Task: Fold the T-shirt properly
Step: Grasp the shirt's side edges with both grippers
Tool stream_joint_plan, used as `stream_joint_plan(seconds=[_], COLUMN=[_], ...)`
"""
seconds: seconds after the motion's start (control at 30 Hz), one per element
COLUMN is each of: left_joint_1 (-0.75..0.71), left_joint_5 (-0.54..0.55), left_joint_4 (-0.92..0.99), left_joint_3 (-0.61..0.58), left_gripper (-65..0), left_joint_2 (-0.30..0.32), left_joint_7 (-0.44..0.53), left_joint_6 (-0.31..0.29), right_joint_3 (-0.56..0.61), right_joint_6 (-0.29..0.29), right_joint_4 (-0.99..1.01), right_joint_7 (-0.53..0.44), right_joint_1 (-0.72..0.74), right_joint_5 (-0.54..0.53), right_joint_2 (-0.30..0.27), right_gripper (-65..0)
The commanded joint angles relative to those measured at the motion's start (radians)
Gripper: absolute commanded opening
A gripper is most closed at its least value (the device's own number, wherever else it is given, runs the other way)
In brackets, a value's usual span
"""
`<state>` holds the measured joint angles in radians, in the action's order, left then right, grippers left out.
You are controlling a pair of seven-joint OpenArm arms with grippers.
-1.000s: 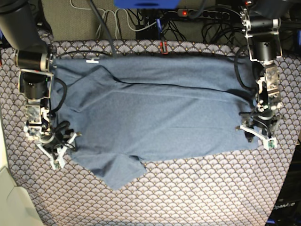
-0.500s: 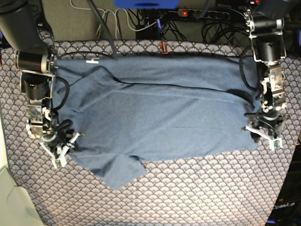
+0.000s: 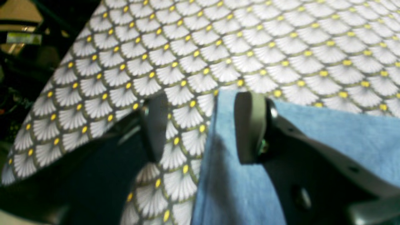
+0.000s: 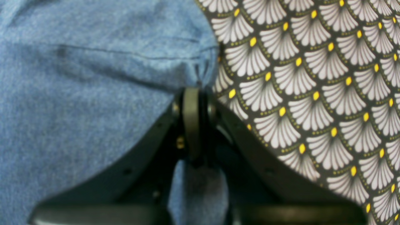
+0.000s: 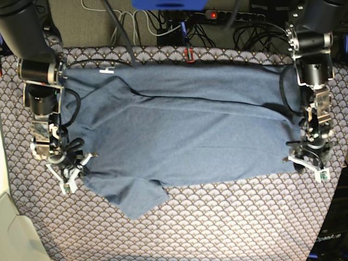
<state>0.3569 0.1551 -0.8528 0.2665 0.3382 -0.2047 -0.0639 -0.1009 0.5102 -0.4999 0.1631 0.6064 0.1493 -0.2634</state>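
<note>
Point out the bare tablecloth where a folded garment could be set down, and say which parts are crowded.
The widest free patch is the tablecloth along the near edge, below the T-shirt hem and right of its hanging sleeve. A narrow strip lies behind the shirt, bordered by cables. Both side edges are crowded: the right pincer and left pincer sit at the shirt's corners.

scallop-patterned tablecloth (image 5: 217,223) covers the table; the t-shirt (image 5: 185,136) lies spread flat on it
</note>
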Motion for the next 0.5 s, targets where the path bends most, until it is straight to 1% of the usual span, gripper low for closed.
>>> stream_joint_plan(seconds=[0.0,0.07,0.17,0.3,0.4,0.47], left_joint_1=[0.029,0.031,0.064,0.106,0.107,0.107], left_joint_5=[0.002,0.001,0.001,0.004,0.005,0.004], left_joint_4=[0.007,0.062,0.163,0.287,0.301,0.295], left_joint_3=[-0.003,-0.003,-0.023,-0.065,-0.079,-0.079], left_gripper=[-31.4,-31.3,-31.3,-31.3,-31.3,-31.3], left_joint_2=[0.014,0.014,0.012,0.011,0.009,-0.004], left_joint_7=[0.06,0.132,0.205,0.236,0.236,0.236], left_joint_6=[0.0,-0.001,-0.003,-0.003,-0.004,-0.004], right_joint_3=[0.0,0.0,0.0,0.0,0.002,0.002], right_joint_6=[-0.003,-0.003,-0.003,-0.002,-0.002,-0.002], right_joint_4=[-0.006,-0.006,-0.006,-0.006,-0.006,-0.006], right_joint_7=[0.019,0.019,0.019,0.02,0.02,0.02], right_joint_1=[0.019,0.017,0.017,0.019,0.019,0.019], right_joint_5=[0.005,0.005,0.005,0.005,0.005,0.005], right_joint_2=[-0.004,-0.004,-0.004,-0.004,-0.004,-0.004], right_gripper=[-65.0,-65.0,-65.0,-65.0,-65.0,-65.0])
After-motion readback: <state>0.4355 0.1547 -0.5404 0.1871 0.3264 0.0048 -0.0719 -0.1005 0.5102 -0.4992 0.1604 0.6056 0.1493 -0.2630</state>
